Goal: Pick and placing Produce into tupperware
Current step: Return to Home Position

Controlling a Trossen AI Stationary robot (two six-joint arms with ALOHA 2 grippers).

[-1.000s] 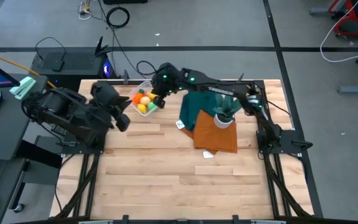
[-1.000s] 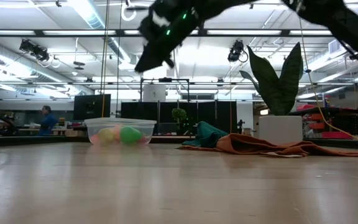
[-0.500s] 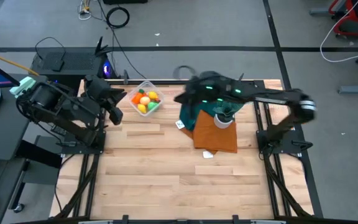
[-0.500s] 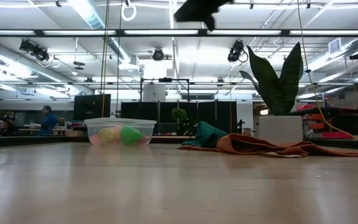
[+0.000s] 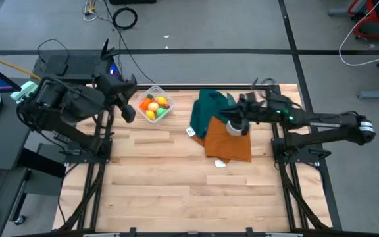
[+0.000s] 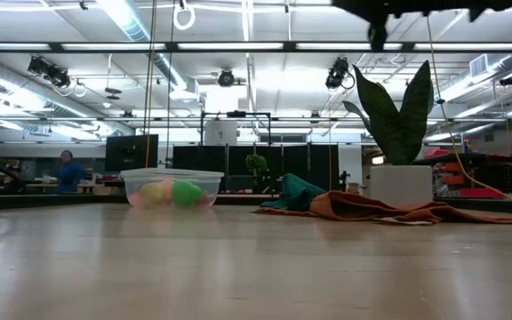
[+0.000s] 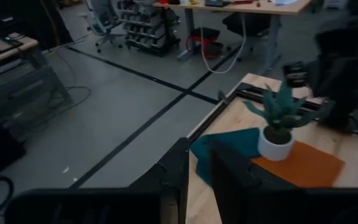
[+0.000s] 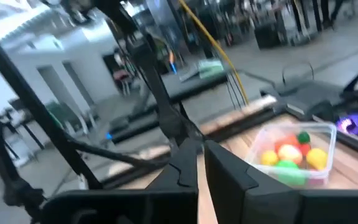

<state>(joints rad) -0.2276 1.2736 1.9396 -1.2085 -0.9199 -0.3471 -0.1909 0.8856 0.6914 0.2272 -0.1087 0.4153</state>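
Orange cloth [image 5: 232, 146] and teal cloth [image 5: 210, 106] lie bunched on the right half of the wooden table [image 5: 176, 191]. A spiky plant [image 6: 398, 116] in a white pot [image 6: 398, 185] stands on them. The right gripper [image 8: 201, 146] hangs above that pot, its fingers pressed together on nothing. Well apart to the left, near the table's back edge, the tupperware [image 6: 172, 175] holds the produce [image 5: 154, 106]: yellow, orange and green pieces. The left gripper [image 7: 199, 146], pinched nearly closed and empty, is held off the table just beside the container's left side.
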